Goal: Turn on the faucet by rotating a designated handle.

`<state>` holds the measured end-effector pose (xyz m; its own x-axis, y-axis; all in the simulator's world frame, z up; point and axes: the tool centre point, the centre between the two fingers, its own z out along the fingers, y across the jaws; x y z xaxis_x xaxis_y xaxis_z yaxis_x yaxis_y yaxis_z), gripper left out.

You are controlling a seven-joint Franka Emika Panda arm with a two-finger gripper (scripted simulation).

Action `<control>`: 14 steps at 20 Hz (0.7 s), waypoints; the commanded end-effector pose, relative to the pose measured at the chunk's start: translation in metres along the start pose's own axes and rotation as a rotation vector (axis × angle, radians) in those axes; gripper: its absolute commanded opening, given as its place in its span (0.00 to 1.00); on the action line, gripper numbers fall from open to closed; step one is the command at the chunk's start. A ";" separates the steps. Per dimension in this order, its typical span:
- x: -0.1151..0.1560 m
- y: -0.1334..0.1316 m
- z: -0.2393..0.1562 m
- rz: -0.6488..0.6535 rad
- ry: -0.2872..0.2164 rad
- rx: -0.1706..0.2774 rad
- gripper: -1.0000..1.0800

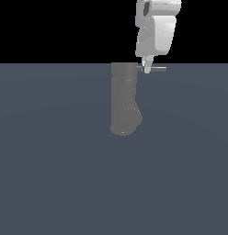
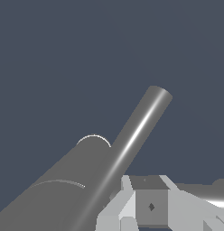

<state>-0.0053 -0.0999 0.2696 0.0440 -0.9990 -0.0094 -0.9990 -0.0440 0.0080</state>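
One white robot arm (image 1: pixel 157 30) came down from 12 o'clock in the exterior view. It looked smooth and rounded, like shiny plastic. Its gripper (image 1: pixel 146 69) sat right at the handle (image 1: pixel 158 69), a thin, straight, light grey rod. I could see only one narrow white finger (image 1: pixel 147 65) there, so I cannot tell if the gripper was wide, narrow or holding the rod.

The handle stuck out sideways toward 3 o'clock from the top of the faucet (image 1: pixel 124 98). The faucet was a fat, dull grey tube, near the middle of the flat blue-grey floor (image 1: pixel 51 160). Its low end, at 6 o'clock, was round and bulged a bit.

In the wrist view, the faucet (image 2: pixel 59 189) looked thick and dark. The handle (image 2: pixel 136 131) was a smooth rod with a bright shine along it. Blocky white gripper parts (image 2: pixel 150 205) sat close by.
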 end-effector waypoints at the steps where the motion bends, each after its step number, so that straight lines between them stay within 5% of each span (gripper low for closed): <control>1: 0.028 -0.003 0.000 0.038 0.008 0.008 0.00; 14: 0.058 -0.023 -0.001 0.054 0.009 0.008 0.00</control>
<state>0.0222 -0.1120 0.2697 0.0558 -0.9983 -0.0156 -0.9984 -0.0559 0.0069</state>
